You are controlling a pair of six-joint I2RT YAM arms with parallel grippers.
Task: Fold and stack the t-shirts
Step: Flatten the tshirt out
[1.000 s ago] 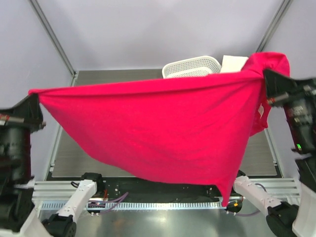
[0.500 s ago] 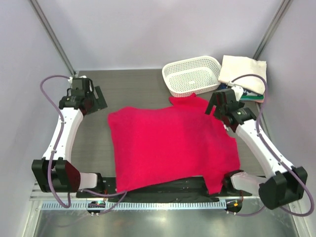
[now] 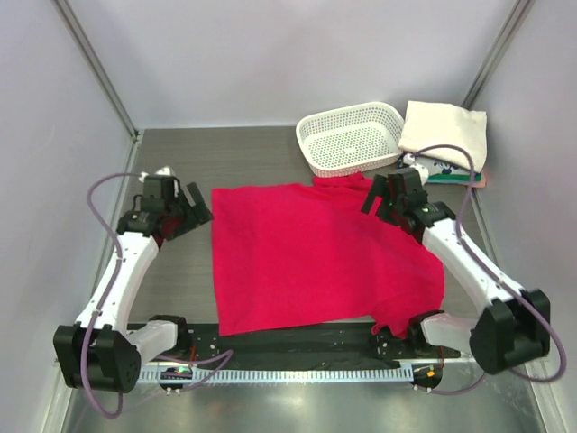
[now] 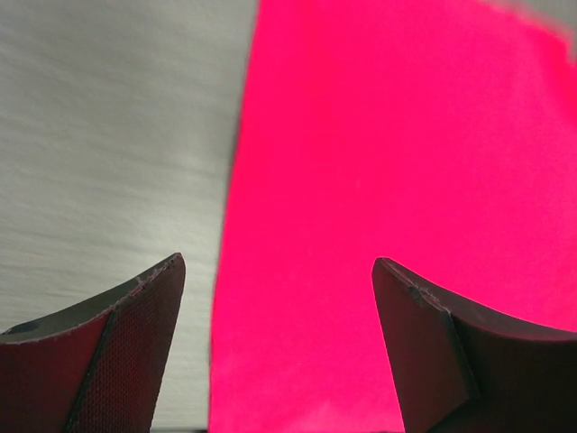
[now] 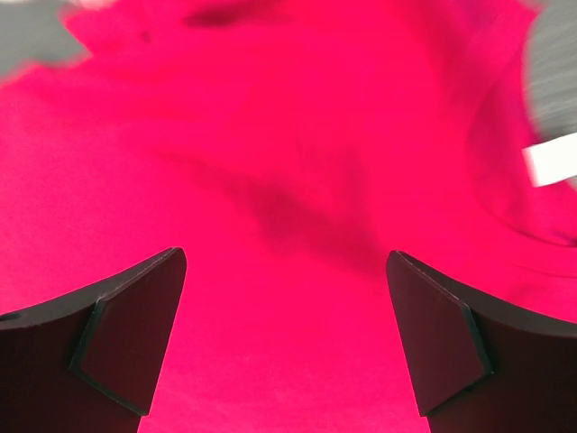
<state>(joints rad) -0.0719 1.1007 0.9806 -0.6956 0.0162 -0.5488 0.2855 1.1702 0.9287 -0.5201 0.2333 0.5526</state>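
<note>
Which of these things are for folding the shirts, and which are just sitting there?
For the job:
- bright crimson-red cloth t-shirt, spread flat on the table
- cream-white folded cloth shirt, far right corner
- teal-printed shirt, peeking out beneath it

Just lying about:
- white perforated plastic basket, beside the folded pile

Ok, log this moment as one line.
red t-shirt spread flat, unfolded | left gripper: open, at its left edge | right gripper: open, over its right part
</note>
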